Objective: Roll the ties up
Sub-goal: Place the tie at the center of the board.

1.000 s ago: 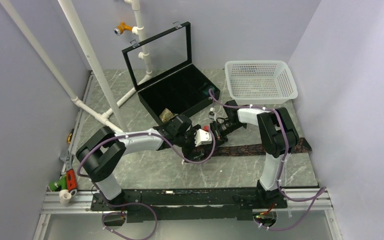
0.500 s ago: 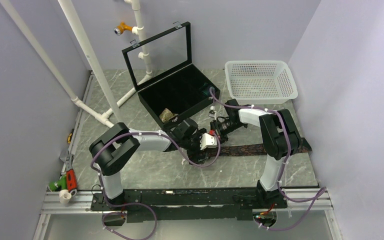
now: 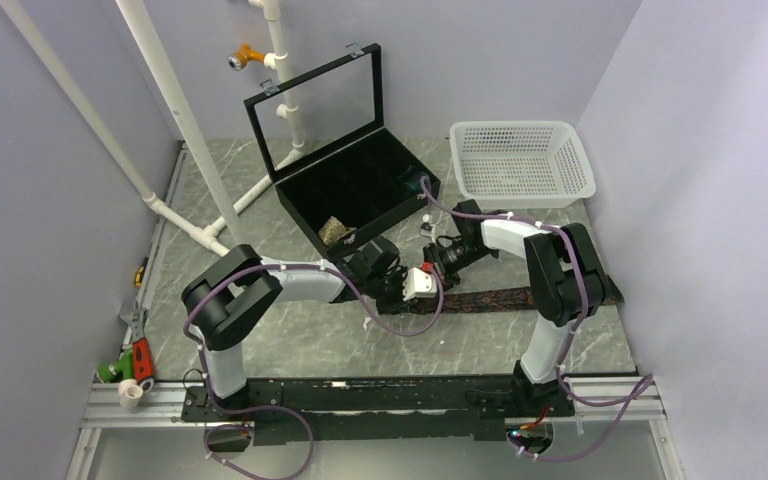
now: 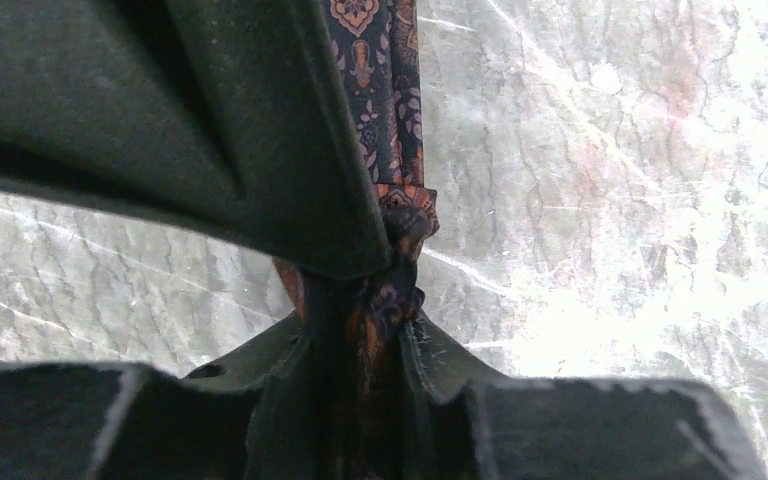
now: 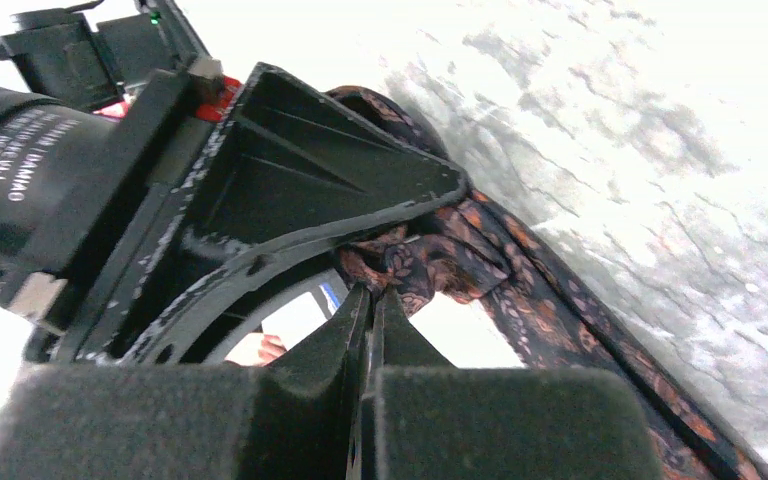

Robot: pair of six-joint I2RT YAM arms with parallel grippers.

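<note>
— Grey marbled table (image 3: 290, 345), lilac walls. Where's the tie?

— The dark maroon tie (image 3: 500, 297) lies flat on it, running from the centre out toward 3 o'clock and passing under the right arm. What looks like a tan rolled tie (image 3: 335, 230) sits in the black case (image 3: 306, 216) at 12 o'clock.

— And the pincers?

— The left gripper (image 4: 385, 275) is clamped on the tie's centre end, with the fabric bunched and folded over between its fingers. The right gripper (image 5: 370, 295) has its fingers pressed together with nothing between them, tips just beside that fold.

— How will it handle?

— Light, limp and probably slick, I'd judge. It holds no shape, so a loose roll would spring open. Best taken at the folded end, across the full width, keeping each turn tight and square.

— Any writing?

— "DAMIAO" on a black motor housing (image 5: 30, 150) in the right wrist view. The smaller print is unreadable.
</note>
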